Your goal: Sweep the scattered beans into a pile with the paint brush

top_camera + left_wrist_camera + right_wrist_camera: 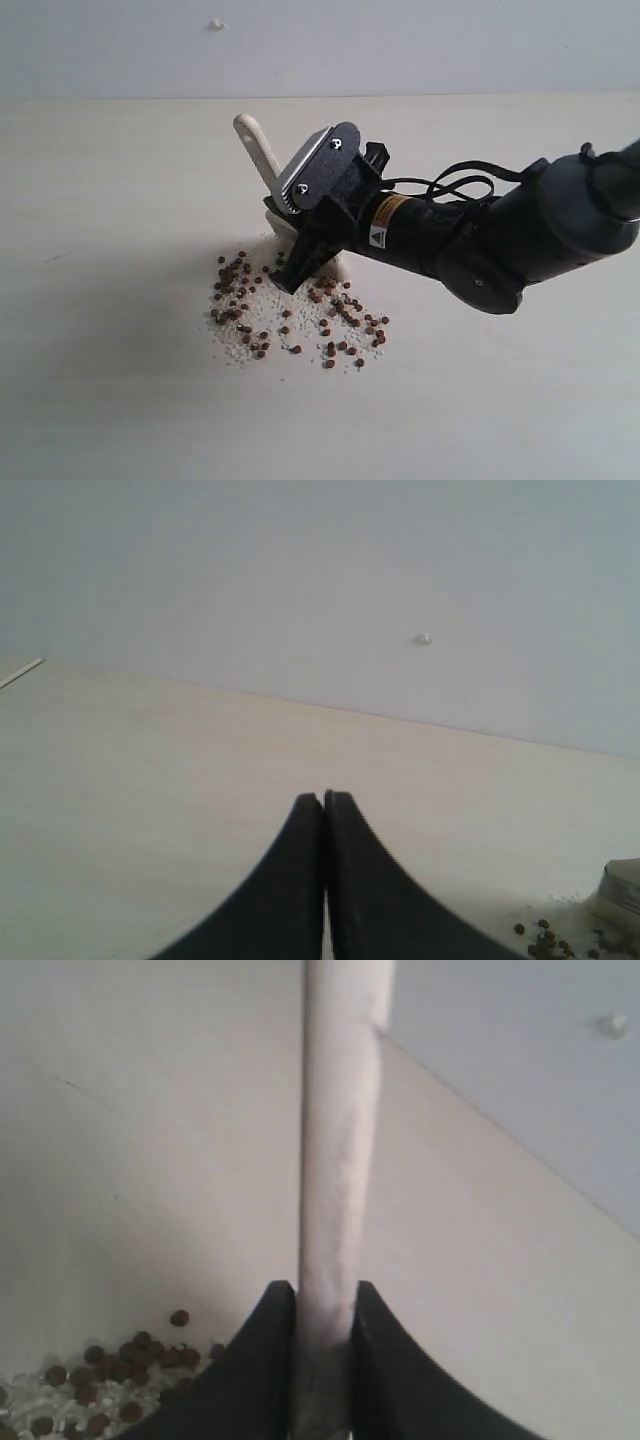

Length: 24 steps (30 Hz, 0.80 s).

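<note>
The paint brush stands tilted on the table, its pale wooden handle (256,143) pointing up and back and a bit of cream bristle (337,266) showing by the beans. My right gripper (300,265) is shut on the handle (335,1150), one finger on each side. Reddish-brown beans (290,312) with whitish crumbs lie in a loose patch around the brush head, densest at the left (232,290); there is no compact pile. Some beans (120,1355) show beside the right fingers. My left gripper (324,798) is shut on nothing, off to the side, with no beans near it.
The pale wooden table (120,200) runs back to a plain light wall with a small white spot (216,24). The dark right arm (520,235) reaches in from the right, with a cable (460,183) looped above it. A table edge (20,672) shows in the left wrist view.
</note>
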Each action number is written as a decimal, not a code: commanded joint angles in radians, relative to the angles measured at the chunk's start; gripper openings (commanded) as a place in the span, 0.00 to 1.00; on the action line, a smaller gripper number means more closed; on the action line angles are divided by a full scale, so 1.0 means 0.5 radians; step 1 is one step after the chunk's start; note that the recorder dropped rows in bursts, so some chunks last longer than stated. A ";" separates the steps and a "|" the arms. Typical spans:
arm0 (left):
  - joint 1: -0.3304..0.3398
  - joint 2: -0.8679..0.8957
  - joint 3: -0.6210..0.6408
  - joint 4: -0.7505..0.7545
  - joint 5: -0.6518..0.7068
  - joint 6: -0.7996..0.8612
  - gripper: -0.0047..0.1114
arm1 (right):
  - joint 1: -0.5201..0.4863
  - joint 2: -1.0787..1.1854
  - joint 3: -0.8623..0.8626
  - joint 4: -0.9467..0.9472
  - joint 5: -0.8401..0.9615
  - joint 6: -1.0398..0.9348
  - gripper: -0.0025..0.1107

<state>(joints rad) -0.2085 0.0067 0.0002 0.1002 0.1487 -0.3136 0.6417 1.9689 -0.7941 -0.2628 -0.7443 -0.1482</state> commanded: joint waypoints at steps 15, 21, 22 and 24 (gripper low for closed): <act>-0.026 -0.013 0.000 -0.008 -0.007 0.002 0.04 | -0.091 -0.208 -0.139 -0.489 0.045 -0.531 0.02; -0.027 -0.013 0.000 -0.008 -0.007 0.008 0.04 | -0.124 0.004 -0.441 -1.042 0.069 -0.299 0.02; -0.027 -0.013 0.000 -0.008 -0.007 0.008 0.04 | -0.124 0.038 -0.486 -1.199 0.069 -0.224 0.02; -0.027 -0.013 0.000 -0.008 -0.007 0.008 0.04 | -0.124 0.116 -0.579 -1.517 0.077 -0.008 0.02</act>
<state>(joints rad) -0.2152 0.0067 0.0002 0.1002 0.1487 -0.3136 0.5834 1.9974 -1.0408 -0.8670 -0.7013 -0.2474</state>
